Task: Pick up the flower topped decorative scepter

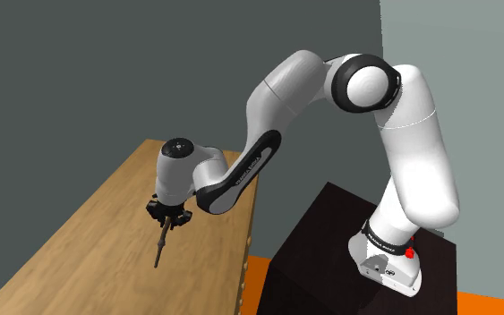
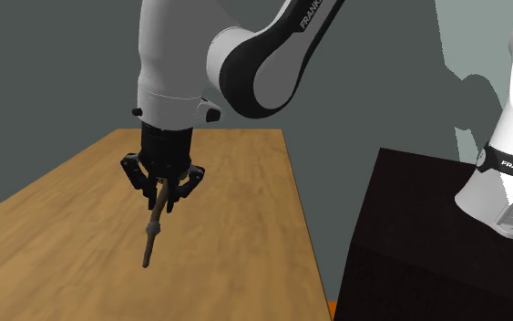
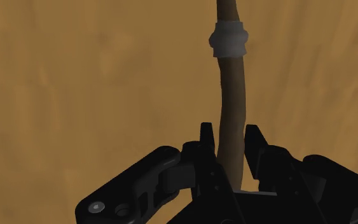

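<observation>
The scepter (image 2: pixel 152 230) is a thin brown rod with a pale grey band (image 3: pixel 228 39) partway along it. It hangs down and slightly tilted from my black gripper (image 2: pixel 161 193), above the wooden table (image 2: pixel 236 237). In the wrist view the two fingers (image 3: pixel 204 141) clasp the brown shaft (image 3: pixel 233 121) between them. In the shoulder view the gripper (image 1: pixel 167 217) holds the rod (image 1: pixel 161 243) over the table's middle. The rod's top end is hidden inside the hand, so no flower shows.
The table's right edge (image 2: pixel 307 228) drops off beside the dark box stand (image 2: pixel 427 246). An orange floor strip (image 1: pixel 259 286) lies between table and stand. A grey wall (image 2: pixel 54 73) rises behind the table.
</observation>
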